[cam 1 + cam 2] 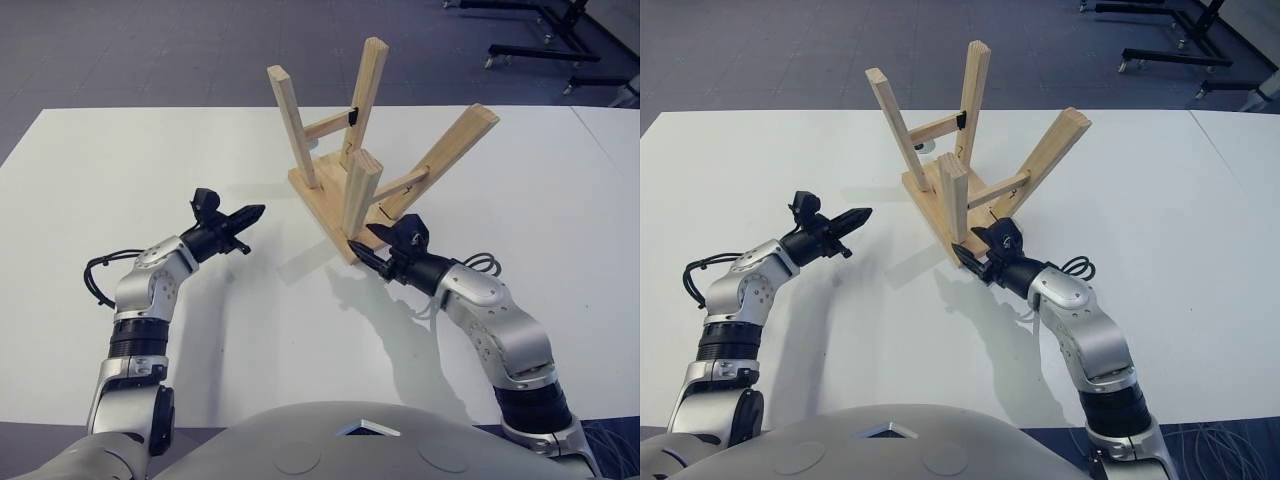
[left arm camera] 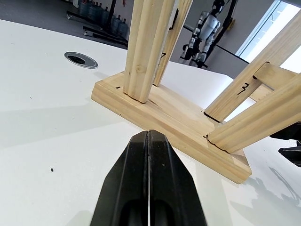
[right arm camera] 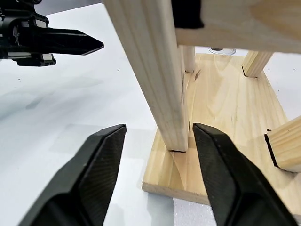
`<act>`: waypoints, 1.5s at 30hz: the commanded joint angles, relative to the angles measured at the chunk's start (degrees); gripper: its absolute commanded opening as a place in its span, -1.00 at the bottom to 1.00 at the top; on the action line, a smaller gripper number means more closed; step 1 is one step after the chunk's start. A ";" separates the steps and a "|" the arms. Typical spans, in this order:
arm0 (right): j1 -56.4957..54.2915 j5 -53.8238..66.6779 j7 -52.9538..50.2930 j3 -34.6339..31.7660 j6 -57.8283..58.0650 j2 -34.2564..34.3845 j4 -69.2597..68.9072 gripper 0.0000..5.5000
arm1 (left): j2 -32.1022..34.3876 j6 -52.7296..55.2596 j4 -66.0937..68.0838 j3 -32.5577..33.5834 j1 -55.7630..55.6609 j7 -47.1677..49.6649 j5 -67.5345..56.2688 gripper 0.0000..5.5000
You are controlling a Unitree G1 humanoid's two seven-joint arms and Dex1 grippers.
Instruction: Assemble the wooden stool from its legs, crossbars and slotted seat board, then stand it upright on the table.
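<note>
The wooden stool (image 1: 345,165) rests upside down at the middle of the white table, its seat board (image 1: 322,203) flat on the top and its legs, joined by crossbars, pointing up and splayed outward. My right gripper (image 1: 367,245) is open at the board's near corner. In the right wrist view, the nearest leg (image 3: 150,70) stands just ahead of my right gripper (image 3: 159,127), between its two spread fingers. My left gripper (image 1: 255,211) is shut with nothing in it. It hovers to the left of the stool, pointing at the board's edge (image 2: 174,123).
The white table (image 1: 120,180) has free room to the left and in front of the stool. A round cable hole (image 2: 81,59) lies in the tabletop behind the stool. Black wheeled stands (image 1: 545,35) are on the floor beyond the far right edge.
</note>
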 commanded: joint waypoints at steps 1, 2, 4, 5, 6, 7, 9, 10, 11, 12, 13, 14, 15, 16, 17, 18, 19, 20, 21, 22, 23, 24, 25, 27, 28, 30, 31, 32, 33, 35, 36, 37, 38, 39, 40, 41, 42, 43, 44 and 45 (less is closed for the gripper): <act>-2.26 -2.27 -3.61 0.11 -0.69 2.16 2.70 0.11 | 0.31 0.36 -0.01 -0.22 -0.38 0.15 0.35 -1.00; -2.47 -2.29 -3.89 0.08 -0.77 2.59 3.08 0.11 | 0.29 0.25 0.23 -0.30 -0.56 0.11 0.42 -1.00; -2.76 -2.19 -3.89 0.28 -1.03 3.28 3.70 0.05 | 0.33 -0.03 0.78 -0.35 -0.79 0.00 0.58 -1.00; -2.98 -2.42 -3.95 0.33 -1.49 3.55 4.38 0.02 | 0.32 -0.18 1.01 -0.41 -0.86 -0.03 0.65 -1.00; -3.26 -2.69 -3.76 0.48 -2.10 3.60 5.25 -0.04 | 0.30 -0.33 1.16 -0.45 -0.86 -0.02 0.72 -1.00; -3.56 -2.90 -3.62 0.60 -2.67 3.66 6.16 -0.07 | 0.27 -0.47 1.28 -0.49 -0.85 0.00 0.76 -1.00; -3.88 -2.56 -2.96 0.64 -3.63 3.75 7.51 -0.21 | 0.14 -0.83 1.71 -0.69 -0.98 0.01 0.92 -1.00; -3.92 -2.20 -2.46 0.55 -4.32 3.87 8.04 -0.28 | 0.05 -1.06 2.02 -0.80 -1.14 0.02 1.03 -1.00; -3.87 -1.87 -1.82 0.25 -4.93 3.77 8.38 -0.33 | -0.04 -1.27 2.23 -0.81 -1.26 0.05 1.02 -1.00; -3.83 -1.71 -1.37 0.03 -5.36 3.70 8.60 -0.41 | -0.09 -1.40 2.35 -0.79 -1.34 0.08 1.01 -1.00; -3.75 -2.07 -0.58 0.00 -6.30 3.03 9.11 -0.48 | -0.10 -1.50 2.38 -0.73 -1.32 0.12 0.96 -1.00; -3.73 -2.24 0.12 -0.29 -7.27 2.51 9.84 -0.55 | -0.10 -1.62 2.37 -0.67 -1.18 0.12 0.95 -1.00; -3.76 -2.38 0.69 -0.64 -8.10 2.08 10.51 -0.57 | -0.10 -1.69 2.30 -0.64 -0.99 0.14 0.94 -1.00; -3.64 -2.49 0.95 -1.14 -9.01 1.69 11.04 -0.60 | -0.10 -1.73 2.25 -0.70 -0.85 0.08 0.94 -1.00; -3.53 -2.36 1.30 -1.66 -9.94 1.42 11.40 -0.60 | -0.11 -1.68 2.21 -0.69 -0.74 0.06 0.86 -1.00; -3.34 -2.21 2.22 -1.98 -11.08 0.82 11.58 -0.60 | -0.07 -1.62 2.12 -0.69 -0.61 0.04 0.80 -1.00; -3.03 -1.79 4.07 -2.33 -12.93 -0.16 11.93 -0.60 | -0.01 -1.55 2.04 -0.68 -0.51 -0.01 0.76 -1.00; -2.69 -1.18 6.45 -2.68 -14.57 -1.35 12.30 -0.60 | 0.04 -1.50 1.93 -0.68 -0.41 0.00 0.74 -1.00; -2.35 -0.32 8.57 -3.18 -15.78 -2.23 12.61 -0.60 | 0.11 -1.43 1.85 -0.68 -0.36 -0.06 0.72 -1.00; -2.06 1.21 11.74 -3.94 -16.53 -3.50 13.08 -0.61 | 0.20 -1.33 1.78 -0.66 -0.34 -0.13 0.67 -1.00; -1.86 2.69 15.25 -4.66 -17.58 -4.96 13.94 -0.61 | 0.34 -1.21 1.72 -0.64 -0.34 -0.27 0.61 -1.00; -1.79 3.90 18.52 -5.42 -18.51 -6.34 15.06 -0.61 | 0.51 -1.10 1.73 -0.64 -0.38 -0.45 0.58 -1.00; -1.92 5.25 22.29 -6.20 -19.38 -7.98 16.46 -0.61 | 0.79 -0.96 1.71 -0.62 -0.38 -0.69 0.54 -1.00; -2.50 8.65 28.80 -8.30 -20.08 -10.31 19.20 -0.61 | 1.55 -0.56 1.51 -0.47 -0.26 -1.16 0.48 -1.00; -2.61 10.21 32.44 -9.13 -20.68 -11.61 20.48 -0.61 | 2.00 -0.32 1.58 -0.35 -0.25 -1.42 0.48 -1.00; -3.00 12.04 37.94 -10.41 -21.90 -13.77 22.72 -0.61 | 2.77 0.09 1.67 -0.22 -0.26 -2.02 0.52 -1.00; -3.91 12.25 40.20 -10.82 -22.79 -14.66 24.43 -0.61 | 3.04 0.29 1.58 -0.17 -0.19 -2.22 0.48 -1.00; -4.80 12.69 42.57 -11.26 -23.66 -15.31 26.16 -0.61 | 3.28 0.49 1.44 -0.14 -0.08 -2.41 0.42 -1.00; -5.56 13.40 44.93 -11.71 -24.21 -15.80 27.66 -0.61 | 3.47 0.68 1.35 -0.16 -0.02 -2.52 0.39 -1.00; -7.78 14.81 50.82 -11.81 -25.24 -17.09 30.20 -0.61 | 3.73 0.75 1.46 -0.33 0.11 -2.69 0.61 -1.00; -9.23 14.62 53.29 -11.35 -25.91 -17.60 31.75 -0.61 | 3.84 0.72 1.52 -0.48 0.12 -2.74 0.76 -1.00; -10.65 14.07 56.17 -10.93 -27.98 -17.85 33.51 -0.61 | 3.88 0.68 1.71 -0.71 -0.08 -2.76 0.95 -1.00; -11.89 13.11 58.40 -10.63 -31.19 -17.76 35.33 -0.62 | 3.86 0.75 1.81 -0.94 -0.42 -2.77 1.06 -1.00; -12.84 12.26 60.16 -10.37 -34.11 -17.57 36.91 -0.62 | 3.84 0.78 1.91 -1.11 -0.67 -2.81 1.12 -1.00; -13.51 11.23 61.36 -9.96 -36.76 -17.38 38.20 -0.62 | 3.88 0.76 2.02 -1.23 -0.81 -2.88 1.21 -1.00; -13.93 10.05 62.66 -9.36 -39.68 -17.21 39.47 -0.62 | 3.99 0.76 2.07 -1.29 -0.78 -2.96 1.29 -1.00; -14.30 9.02 63.72 -8.65 -42.25 -16.95 40.76 -0.62 | 4.12 0.74 2.10 -1.31 -0.62 -3.03 1.40 -1.00; -14.51 7.73 64.81 -7.77 -45.00 -16.86 42.29 -0.62 | 4.25 0.72 2.15 -1.32 -0.50 -3.11 1.48 -1.00; -14.68 7.08 65.31 -7.29 -46.35 -16.59 43.44 -0.62 | 4.33 0.73 2.15 -1.30 -0.39 -3.17 1.54 -1.00; -14.99 6.47 65.69 -6.69 -47.10 -16.58 44.57 -0.62 | 4.35 0.79 2.07 -1.28 -0.36 -3.16 1.58 -1.00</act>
